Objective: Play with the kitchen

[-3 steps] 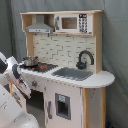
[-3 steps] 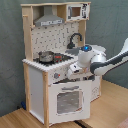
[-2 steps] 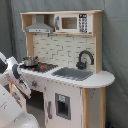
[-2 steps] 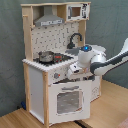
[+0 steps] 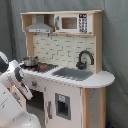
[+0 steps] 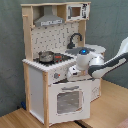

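Second exterior view: arm's pincer (image 6: 71, 75) sits at the kitchen (image 6: 55, 65) front edge, by the knobs above the oven door (image 6: 66, 101); can't tell if it's open or closed. Kitchen stands on the wooden tabletop (image 6: 107, 107). Likely rigid, heavy, stays put. Grab small movable parts: knobs, door handle, pot (image 6: 46, 56) further back.

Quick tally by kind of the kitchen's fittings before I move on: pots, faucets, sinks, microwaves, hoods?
Pot: 1
Faucet: 1
Sink: 1
Microwave: 1
Hood: 1
Total: 5
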